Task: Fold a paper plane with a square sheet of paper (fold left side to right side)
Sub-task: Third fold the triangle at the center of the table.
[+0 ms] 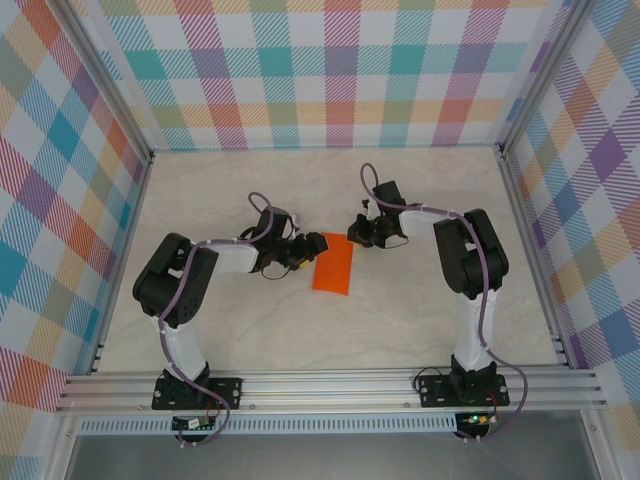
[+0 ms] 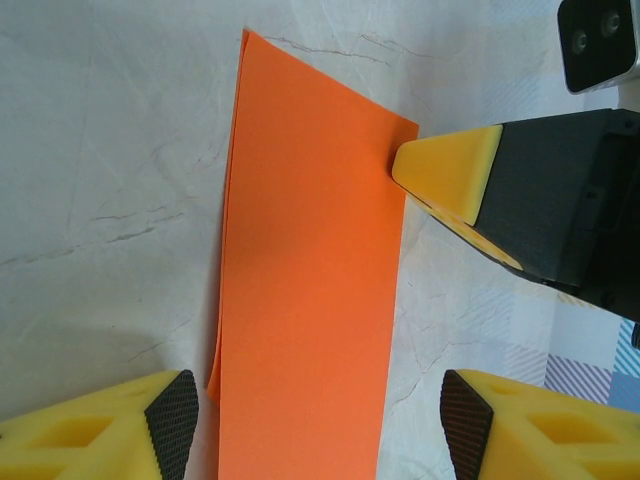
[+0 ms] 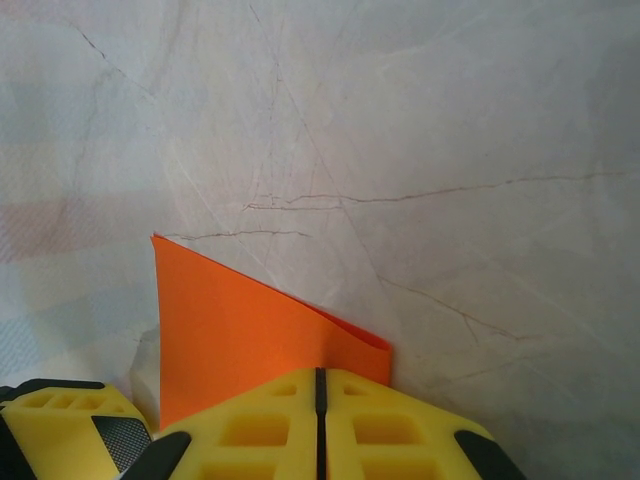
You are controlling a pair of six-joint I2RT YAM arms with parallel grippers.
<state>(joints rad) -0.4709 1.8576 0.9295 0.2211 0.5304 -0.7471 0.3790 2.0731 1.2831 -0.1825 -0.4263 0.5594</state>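
Two-layered square sheet of paper (image 2: 310, 260) lies under the spread left gripper (image 2: 315, 425); the right gripper (image 3: 320, 385), pressed together, touches its corner.

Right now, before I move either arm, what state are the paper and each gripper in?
sheet of paper: folded in half into a narrow rectangle, lying flat on the table, its layers slightly offset along one long edge.
left gripper: open, its fingers above the paper's left edge, not gripping it.
right gripper: shut, its tip at a corner of the paper.
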